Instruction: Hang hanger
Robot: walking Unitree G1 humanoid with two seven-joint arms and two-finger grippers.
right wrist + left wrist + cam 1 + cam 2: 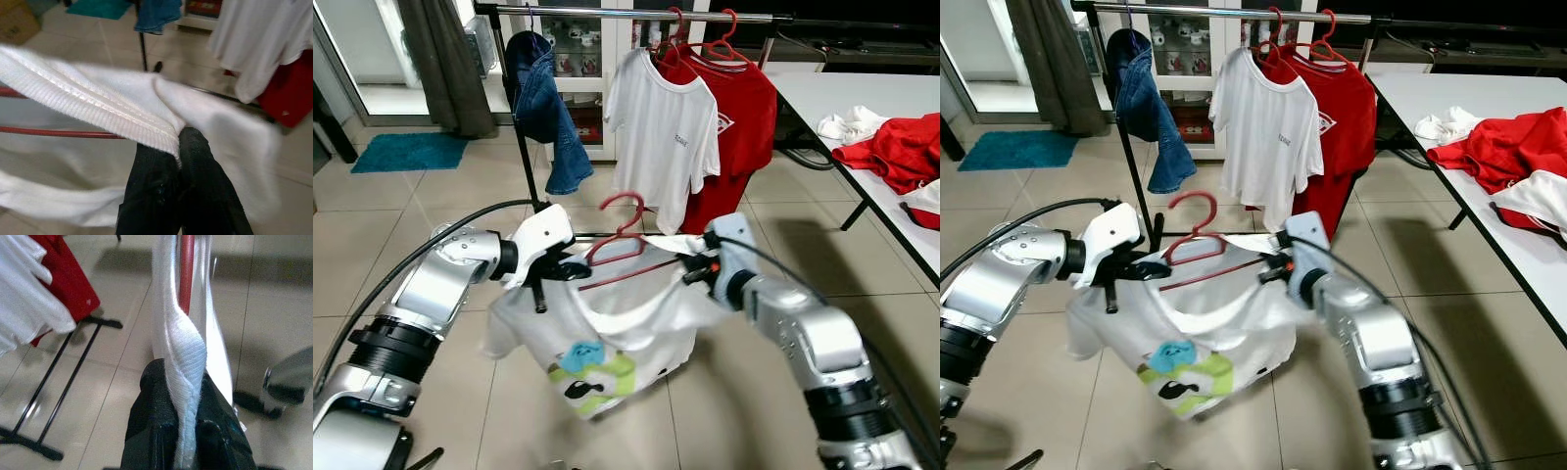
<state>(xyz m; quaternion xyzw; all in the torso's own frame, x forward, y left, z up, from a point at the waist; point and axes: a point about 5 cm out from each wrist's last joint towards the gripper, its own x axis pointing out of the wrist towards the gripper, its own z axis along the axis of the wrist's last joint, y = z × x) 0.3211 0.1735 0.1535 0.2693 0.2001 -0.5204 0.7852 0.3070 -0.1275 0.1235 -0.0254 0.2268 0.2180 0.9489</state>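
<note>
A white T-shirt (607, 338) with a green and blue print hangs between my two grippers over the floor. A red hanger (625, 235) sits in its neck opening, hook up. My left gripper (563, 269) is shut on the shirt's ribbed collar (188, 382) at the left end of the hanger. My right gripper (697, 269) is shut on the collar (146, 127) at the right end. The hanger's red bar (58, 132) runs across the neck opening. The black clothes rack's rail (626, 14) stands ahead, higher than the hanger.
On the rail hang a denim garment (543, 103), a white T-shirt (661, 127) and a red T-shirt (739, 122) on red hangers. A white table (862, 108) with red and white clothes stands at the right. The rack's base bars (54, 391) lie on the tiled floor.
</note>
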